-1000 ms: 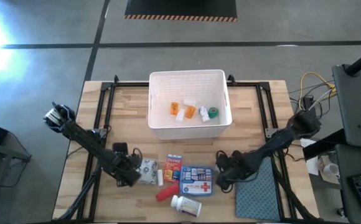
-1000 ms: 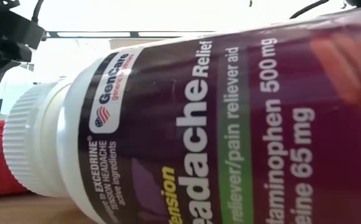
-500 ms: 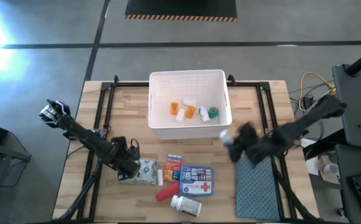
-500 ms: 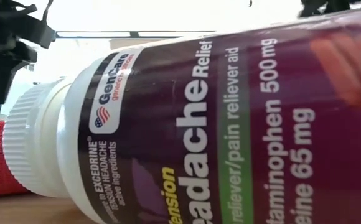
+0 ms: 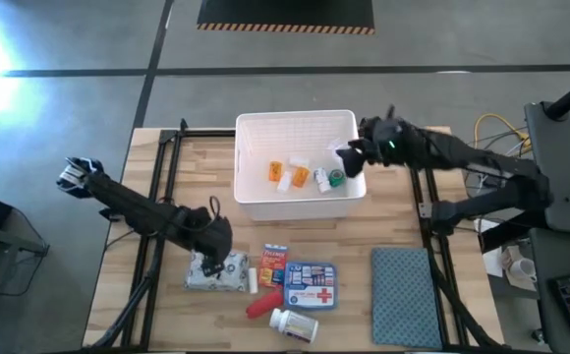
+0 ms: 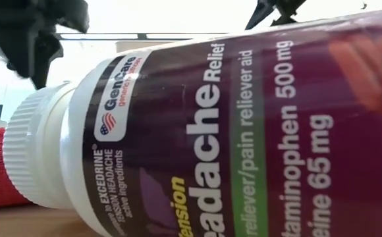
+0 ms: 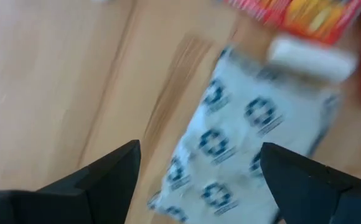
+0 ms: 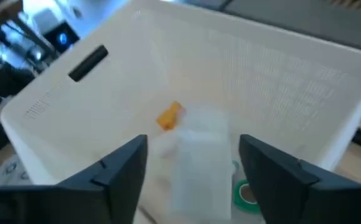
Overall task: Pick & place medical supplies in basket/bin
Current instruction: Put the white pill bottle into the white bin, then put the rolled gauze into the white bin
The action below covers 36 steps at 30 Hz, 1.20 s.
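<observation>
The right gripper (image 5: 349,157) hangs over the bin's (image 5: 295,118) right rim, fingers parted around a blurred white bottle (image 8: 196,158). The left gripper (image 5: 209,264), open and empty, hovers over the grey patterned pack (image 5: 221,275).

Your wooden tabletop (image 5: 197,172) and its load

Just under your left tool (image 5: 209,258) lies the grey patterned pack (image 5: 221,275); beyond it, toward your right side, sit the red-blue box (image 5: 273,266), blue red-cross pouch (image 5: 311,285), red tube (image 5: 258,308) and white pill bottle (image 5: 294,324). The white bin (image 5: 299,202) stands below your right tool (image 5: 347,157), the teal-grey mat (image 5: 404,295) nearer you.
</observation>
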Each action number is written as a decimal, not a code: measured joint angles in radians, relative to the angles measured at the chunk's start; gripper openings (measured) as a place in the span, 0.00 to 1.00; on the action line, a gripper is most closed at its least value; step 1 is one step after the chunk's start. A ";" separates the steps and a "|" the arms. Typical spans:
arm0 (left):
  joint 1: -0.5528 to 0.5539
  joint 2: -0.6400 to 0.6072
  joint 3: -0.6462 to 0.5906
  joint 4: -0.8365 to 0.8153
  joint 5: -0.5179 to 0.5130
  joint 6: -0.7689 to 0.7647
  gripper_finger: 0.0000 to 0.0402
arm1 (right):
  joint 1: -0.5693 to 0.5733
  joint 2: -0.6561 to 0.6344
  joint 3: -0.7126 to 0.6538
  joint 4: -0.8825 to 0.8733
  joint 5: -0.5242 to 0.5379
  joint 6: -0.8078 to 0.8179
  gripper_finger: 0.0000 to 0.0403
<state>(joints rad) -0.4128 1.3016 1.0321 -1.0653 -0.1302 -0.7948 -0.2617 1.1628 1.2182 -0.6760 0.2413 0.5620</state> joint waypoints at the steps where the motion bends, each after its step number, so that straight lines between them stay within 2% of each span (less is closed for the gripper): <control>1: 0.006 -0.004 0.008 0.022 0.001 0.000 0.76 | -0.029 0.024 0.024 -0.018 -0.044 -0.013 0.63; 5: 0.015 -0.012 0.043 0.136 0.002 -0.021 0.76 | -0.056 0.090 0.130 -0.092 -0.101 -0.131 0.73; 11: 0.009 0.005 0.050 0.381 0.000 -0.037 0.76 | 0.045 0.088 0.239 -0.183 -0.082 -0.359 0.82; 17: -0.058 0.099 0.048 0.403 0.009 0.270 0.76 | 0.176 0.040 0.263 -0.345 0.026 -0.416 0.85; 21: -0.058 0.173 0.048 0.417 -0.003 0.395 0.76 | 0.222 0.019 0.248 -0.498 0.050 -0.350 0.85; 23: -0.057 0.212 0.050 0.423 -0.007 0.514 0.76 | 0.238 0.013 0.235 -0.541 0.050 -0.308 0.85; 27: -0.059 0.306 0.074 0.414 -0.003 0.754 0.76 | 0.272 0.001 0.219 -0.556 0.050 -0.269 0.83; 36: -0.057 0.466 0.163 0.409 -0.002 0.974 0.76 | 0.291 -0.018 0.218 -0.543 0.079 -0.265 0.82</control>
<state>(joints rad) -0.4694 1.7677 1.1953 -0.6561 -0.1327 0.1789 0.0288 1.1452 1.4361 -1.2193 0.3202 0.2966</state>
